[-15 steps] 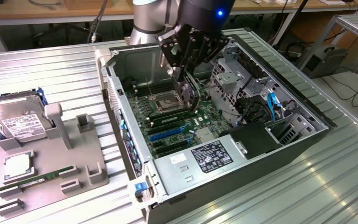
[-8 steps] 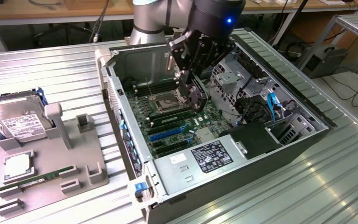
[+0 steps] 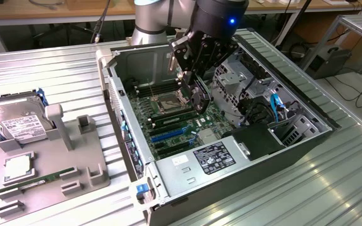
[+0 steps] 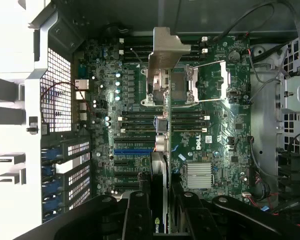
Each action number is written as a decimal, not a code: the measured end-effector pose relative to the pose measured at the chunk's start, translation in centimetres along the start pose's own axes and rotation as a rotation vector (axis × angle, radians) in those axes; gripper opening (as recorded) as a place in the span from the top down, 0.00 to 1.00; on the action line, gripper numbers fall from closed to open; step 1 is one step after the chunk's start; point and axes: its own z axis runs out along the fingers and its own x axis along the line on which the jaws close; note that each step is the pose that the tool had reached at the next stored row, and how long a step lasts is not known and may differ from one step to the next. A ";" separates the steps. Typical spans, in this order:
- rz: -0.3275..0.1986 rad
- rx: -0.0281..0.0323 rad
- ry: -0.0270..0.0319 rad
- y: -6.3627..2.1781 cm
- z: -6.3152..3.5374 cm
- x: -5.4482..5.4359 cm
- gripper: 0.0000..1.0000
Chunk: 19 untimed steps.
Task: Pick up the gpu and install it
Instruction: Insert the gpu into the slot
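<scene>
GPU [image 3: 197,96] held upright over the motherboard [image 3: 181,123] inside the open case [image 3: 294,141].
The fingers [image 4: 136,210] are clamped on the card's upper end, one against each flat side. In the wrist view the card runs edge-on, its metal bracket [image 4: 166,50] in front of the CPU socket [image 4: 182,82]. On the tabletop [image 3: 43,66] at the exterior view's left, a grey holder [image 3: 74,141] carries a hard drive [image 3: 17,125].

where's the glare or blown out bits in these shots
Wrist view: the case wall is blown out white; the gpu in the gripper looks dark. Exterior view: light streaks glare off the table.
</scene>
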 end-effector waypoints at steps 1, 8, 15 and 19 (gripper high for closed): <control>0.000 0.0000 0.0000 0.00 0.00 0.0 0.74; 0.000 -0.0002 0.0000 0.00 0.02 -0.1 0.74; -0.133 0.0018 -0.0014 -0.01 0.06 -0.2 0.74; -0.193 0.0044 -0.0145 0.00 0.10 -0.2 0.74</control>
